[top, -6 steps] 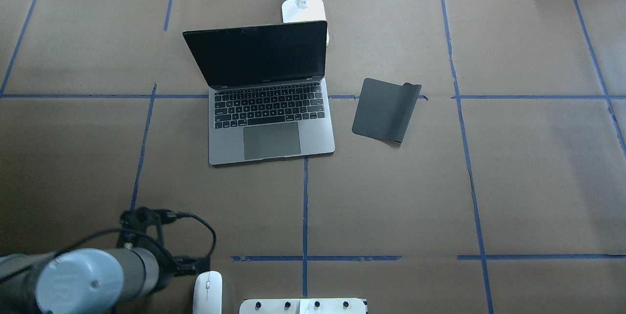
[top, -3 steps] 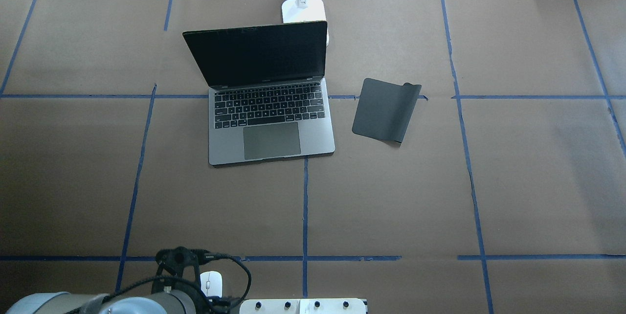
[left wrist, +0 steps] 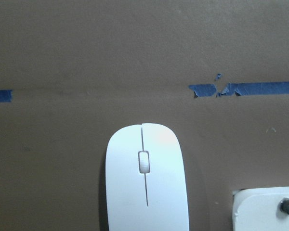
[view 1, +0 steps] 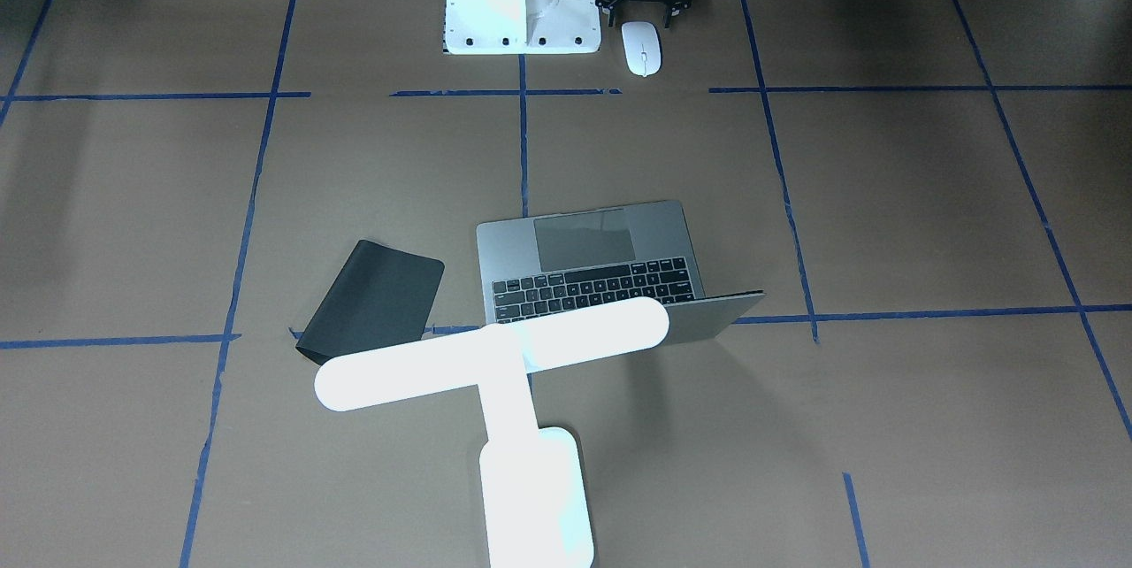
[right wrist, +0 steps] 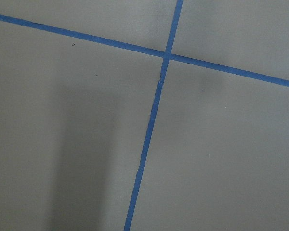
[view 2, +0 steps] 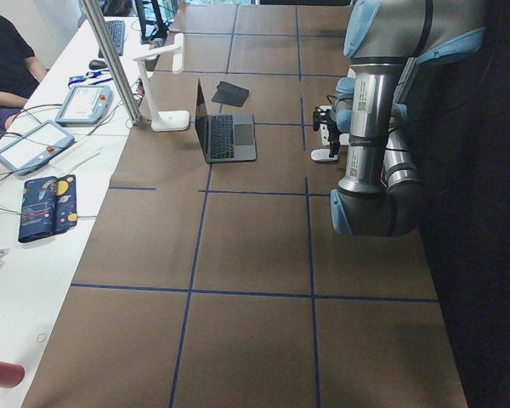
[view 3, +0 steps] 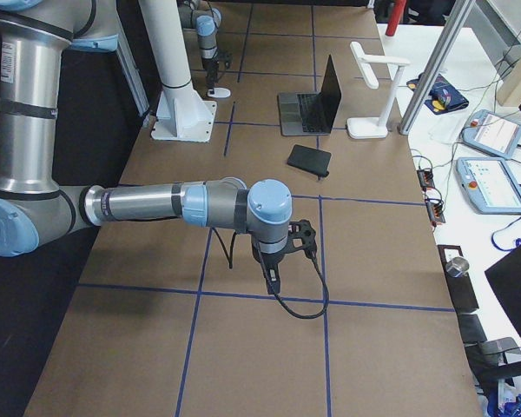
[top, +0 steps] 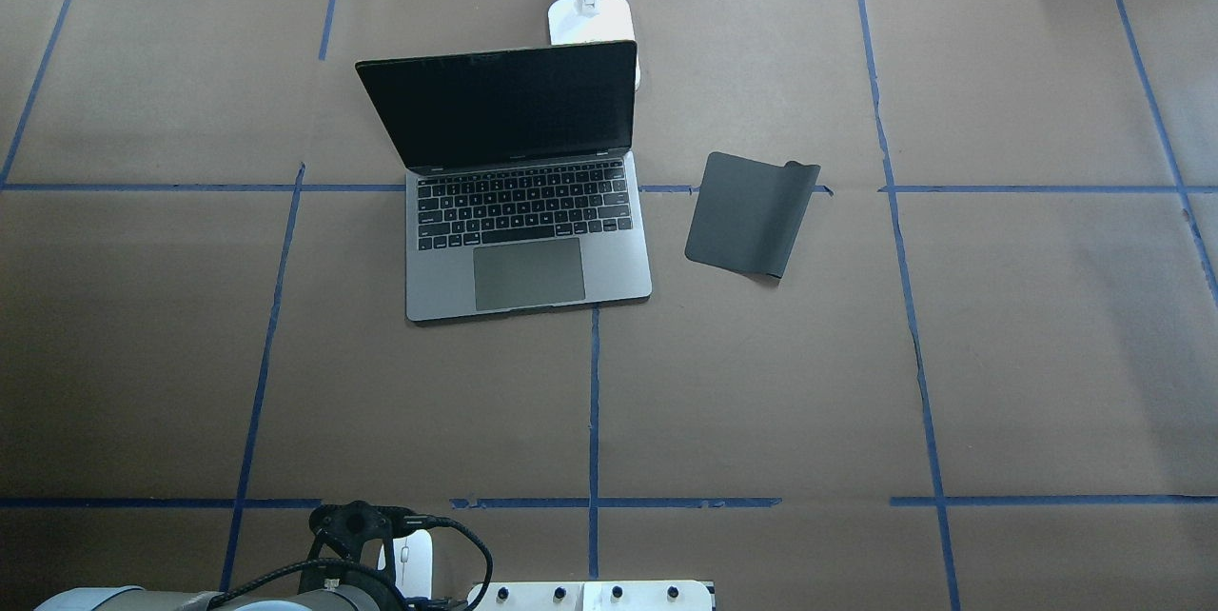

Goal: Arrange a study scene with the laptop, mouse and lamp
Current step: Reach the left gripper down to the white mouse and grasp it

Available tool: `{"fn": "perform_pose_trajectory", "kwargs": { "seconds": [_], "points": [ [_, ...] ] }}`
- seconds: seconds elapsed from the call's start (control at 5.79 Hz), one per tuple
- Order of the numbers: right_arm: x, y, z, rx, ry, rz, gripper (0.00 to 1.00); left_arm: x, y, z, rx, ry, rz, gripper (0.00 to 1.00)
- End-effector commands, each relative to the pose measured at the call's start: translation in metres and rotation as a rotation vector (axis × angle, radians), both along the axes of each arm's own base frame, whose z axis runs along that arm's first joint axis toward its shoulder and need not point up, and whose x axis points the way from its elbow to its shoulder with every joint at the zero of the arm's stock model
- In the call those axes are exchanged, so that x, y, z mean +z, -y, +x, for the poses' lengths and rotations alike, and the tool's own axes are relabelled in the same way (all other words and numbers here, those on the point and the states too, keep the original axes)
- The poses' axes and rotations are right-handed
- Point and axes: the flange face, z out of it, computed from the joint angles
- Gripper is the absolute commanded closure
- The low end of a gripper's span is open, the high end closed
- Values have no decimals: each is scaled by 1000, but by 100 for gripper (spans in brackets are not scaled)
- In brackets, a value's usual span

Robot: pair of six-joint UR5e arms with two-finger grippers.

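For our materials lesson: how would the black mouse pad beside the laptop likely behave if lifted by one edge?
Probably floppy: one corner of the mouse pad curls up. Likely light, since it looks thin. On the paper it may slide when pushed.

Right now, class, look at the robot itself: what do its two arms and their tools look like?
Both the left arm and the right arm are round silver-grey metal tubes with pale blue caps at the joints. The left tool and the right tool are small and black. A black cable loops loosely from each wrist.
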Motion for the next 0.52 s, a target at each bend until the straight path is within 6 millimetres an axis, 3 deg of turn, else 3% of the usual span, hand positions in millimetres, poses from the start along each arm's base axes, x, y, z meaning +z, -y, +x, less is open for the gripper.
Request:
{"fn": "perform_pose_trajectory", "kwargs": {
  "seconds": [0.0, 0.35],
  "points": [
    [0, 0, 0, 0, 2, 0, 0, 0, 13, -2, -27, 0, -2, 0],
    [-1, 1, 0, 0, 5, 2, 0, 10, 13, 6, -29, 18, -2, 0]
  ]
}}
